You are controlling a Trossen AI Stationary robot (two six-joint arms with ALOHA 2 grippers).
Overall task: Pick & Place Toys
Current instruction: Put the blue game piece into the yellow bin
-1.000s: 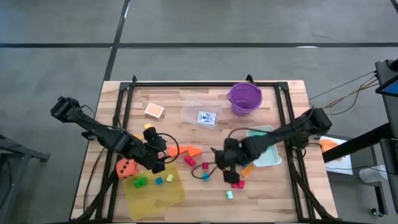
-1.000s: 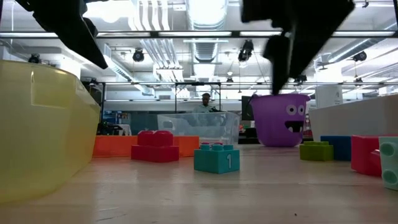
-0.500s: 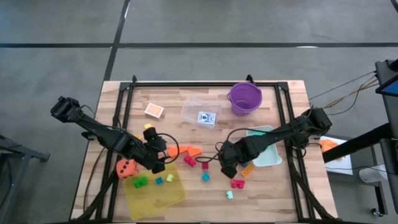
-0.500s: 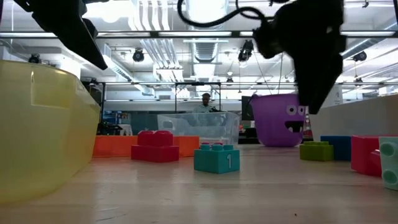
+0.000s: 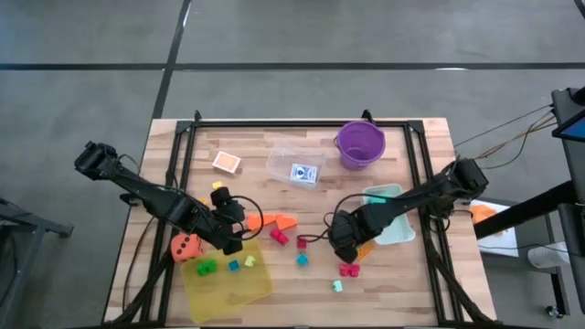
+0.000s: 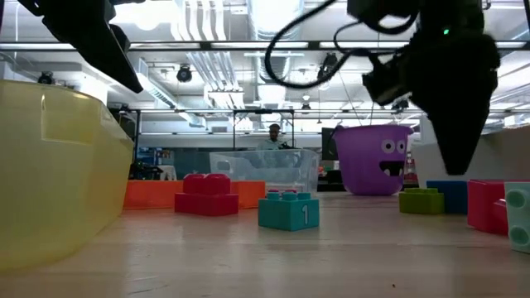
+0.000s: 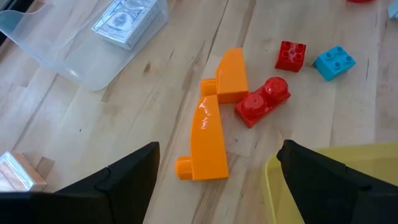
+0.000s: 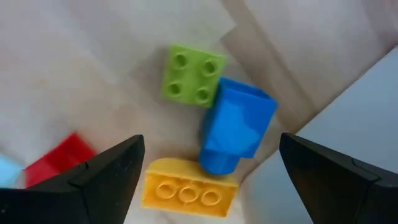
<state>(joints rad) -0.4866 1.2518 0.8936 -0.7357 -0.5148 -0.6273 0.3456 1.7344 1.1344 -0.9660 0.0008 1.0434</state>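
Observation:
Toys lie scattered mid-table: two orange wedges [image 7: 208, 146], a red brick [image 7: 262, 101], a small red brick [image 7: 291, 55] and a blue brick [image 7: 334, 62]. My left gripper [image 5: 228, 233] hangs open above the yellow tray's far edge, holding nothing. My right gripper [image 5: 343, 247] points down, open, over a green brick [image 8: 193, 73], a blue brick [image 8: 238, 124] and a yellow brick [image 8: 189, 182]; its fingers stand on either side of them without touching. A pink brick [image 5: 348, 270] and a mint brick [image 5: 337, 286] lie nearer the front edge.
The yellow tray [image 5: 260, 285] at the front left has an orange die [image 5: 186, 247] behind it and holds small bricks. At the back stand a purple bucket [image 5: 359, 143] and a clear tub [image 5: 283, 155] with a card pack [image 5: 304, 173]. A teal tray [image 5: 393, 228] lies by the right gripper.
My right gripper has gone toward the table's right edge and down, rolling about its own axis, and has stayed open. It has uncovered the pink brick and now hangs over the green, blue and yellow bricks.

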